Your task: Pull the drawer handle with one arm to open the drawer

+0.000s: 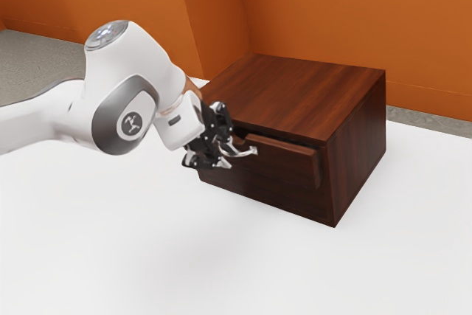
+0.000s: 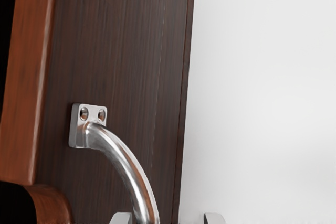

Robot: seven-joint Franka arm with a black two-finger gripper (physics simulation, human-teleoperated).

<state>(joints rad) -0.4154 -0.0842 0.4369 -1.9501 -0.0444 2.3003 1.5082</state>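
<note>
My claw (image 1: 229,151) is standing partly open, its fingers (image 2: 122,217) apart with the silver handle (image 2: 125,165) passing between them, nearer one finger. Just ahead of it, the drawer (image 1: 287,161) is sticking slightly out of the cabinet (image 1: 310,94).

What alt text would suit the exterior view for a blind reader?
A white robot arm holds its black gripper at the metal handle of a dark wooden drawer, standing slightly out of its cabinet on a white table.
</note>
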